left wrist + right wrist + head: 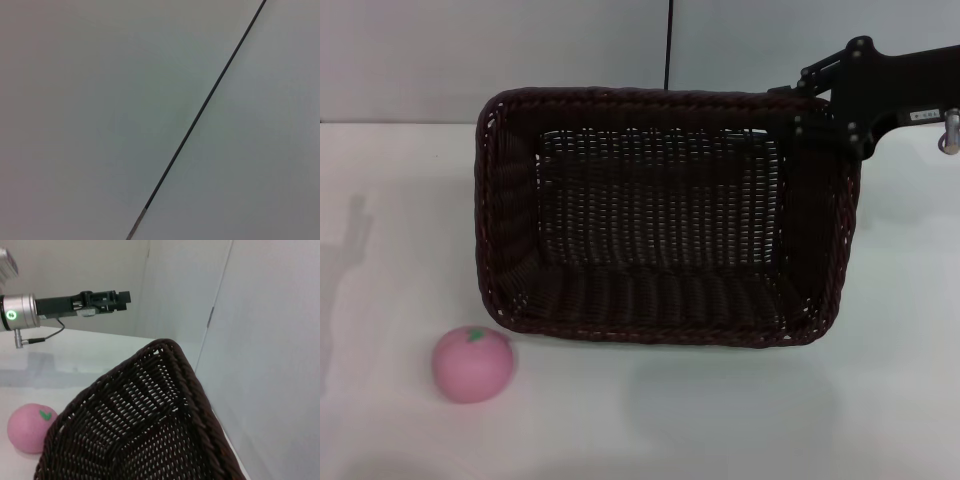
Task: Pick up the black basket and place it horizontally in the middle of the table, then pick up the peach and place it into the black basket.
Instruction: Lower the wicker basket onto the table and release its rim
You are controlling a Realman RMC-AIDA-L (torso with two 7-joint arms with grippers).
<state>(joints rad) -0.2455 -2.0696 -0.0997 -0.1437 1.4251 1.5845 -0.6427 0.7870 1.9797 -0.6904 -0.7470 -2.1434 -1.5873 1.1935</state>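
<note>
The black basket [665, 215], long axis running across the frame, is being gripped at its upper-right rim by the right gripper [812, 120], clenched.

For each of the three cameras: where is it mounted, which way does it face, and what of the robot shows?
Head view: from the robot's head, forward and down at the table, black basket and peach; the right end effector sits at the basket's far right corner.
Left wrist view: on the left arm, facing a plain wall with one dark seam; no robot parts show.
Right wrist view: on the right arm, across the basket rim toward the left end effector, raised above the table.
Shared: head and right wrist views both show basket and peach.
</note>
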